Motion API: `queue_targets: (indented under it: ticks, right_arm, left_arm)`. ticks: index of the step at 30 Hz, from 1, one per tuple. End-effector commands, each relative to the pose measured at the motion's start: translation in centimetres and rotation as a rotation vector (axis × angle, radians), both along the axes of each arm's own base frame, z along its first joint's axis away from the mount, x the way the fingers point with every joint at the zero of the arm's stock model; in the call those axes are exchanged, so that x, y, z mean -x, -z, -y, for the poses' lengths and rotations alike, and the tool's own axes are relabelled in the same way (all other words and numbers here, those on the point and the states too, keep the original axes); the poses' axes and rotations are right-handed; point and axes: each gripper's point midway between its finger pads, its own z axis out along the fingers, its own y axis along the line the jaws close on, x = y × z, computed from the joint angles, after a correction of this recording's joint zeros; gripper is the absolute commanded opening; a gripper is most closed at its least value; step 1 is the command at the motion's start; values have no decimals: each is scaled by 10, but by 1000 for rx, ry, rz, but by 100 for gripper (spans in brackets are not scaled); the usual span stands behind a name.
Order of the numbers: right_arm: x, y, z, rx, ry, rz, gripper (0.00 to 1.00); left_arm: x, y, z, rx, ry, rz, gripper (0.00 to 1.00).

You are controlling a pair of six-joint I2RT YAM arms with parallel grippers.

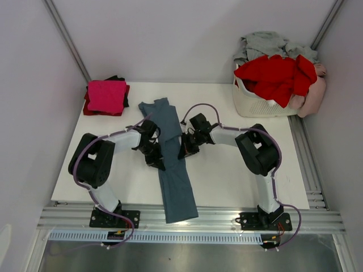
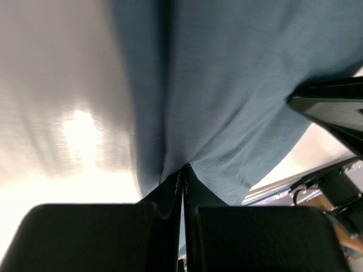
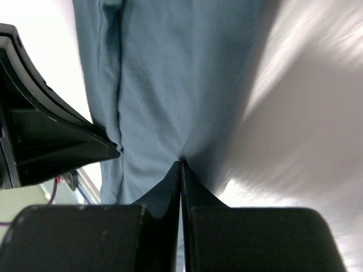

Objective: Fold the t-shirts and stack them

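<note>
My claw (image 2: 182,170): both dark fingers pressed flat together, no gap between the tips. The tips pinch an edge of the slate blue-grey t-shirt (image 2: 227,85), and the cloth puckers in towards the pinch. The shirt fills most of the view, with one long soft crease running away from my fingers. Left of the cloth is bare white tabletop (image 2: 57,85), with a bright patch of glare on it. On the right, a black angular housing (image 2: 332,113) sits over the fabric's edge. Beneath it, towards the near side, are a metal frame rail (image 2: 283,190) and some blurred cabling.
</note>
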Motion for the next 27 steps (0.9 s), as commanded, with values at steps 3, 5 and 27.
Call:
queue_targets:
  ticks: [3, 5, 27]
  right_arm:
    - [-52, 6, 16, 43, 140, 75, 0]
    - [-65, 3, 22, 36, 181, 76, 0]
    - [-188, -64, 36, -8, 302, 253, 0]
  left_arm:
    - [-41, 1, -40, -177, -87, 52, 0]
    - [-46, 1, -44, -197, -90, 34, 1]
    - [-197, -96, -39, -159, -99, 277, 2]
